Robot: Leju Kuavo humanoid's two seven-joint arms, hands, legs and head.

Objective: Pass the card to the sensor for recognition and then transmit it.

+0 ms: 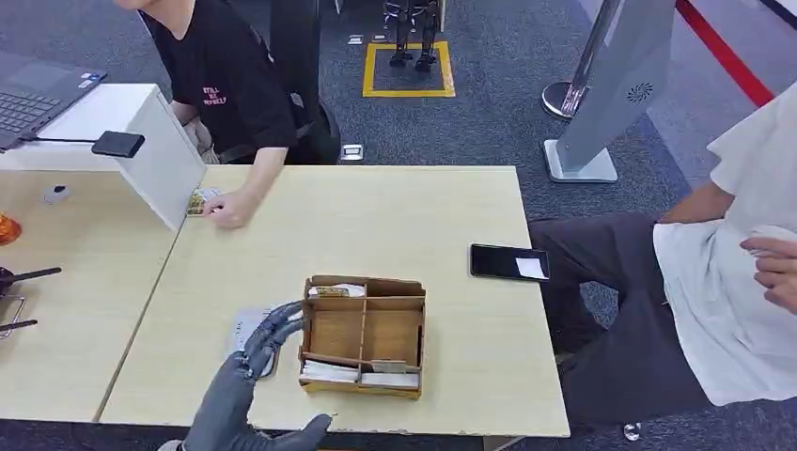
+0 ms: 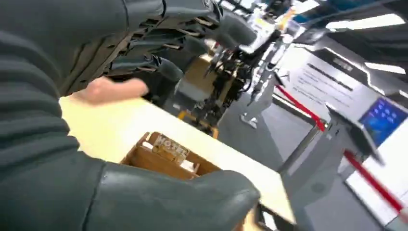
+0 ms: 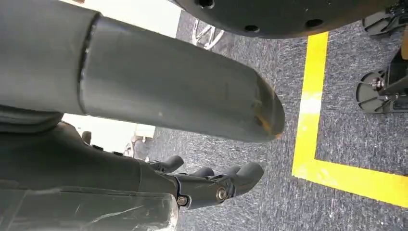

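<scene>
Reaching toward the wooden box (image 1: 363, 335), the left hand (image 1: 252, 362) is spread wide, nothing held. A card (image 1: 335, 291) must be picked next.

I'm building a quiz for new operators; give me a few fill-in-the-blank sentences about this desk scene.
1. The robot's left hand hovers beside the wooden ____, on the side away from the black phone.
2. The phone lies flat on the ____.
3. The person in the black shirt presses a hand on a small ____ near the white sensor stand.
4. The right hand hangs over grey carpet with a ____ line.

Missing: box; table; card; yellow
</scene>
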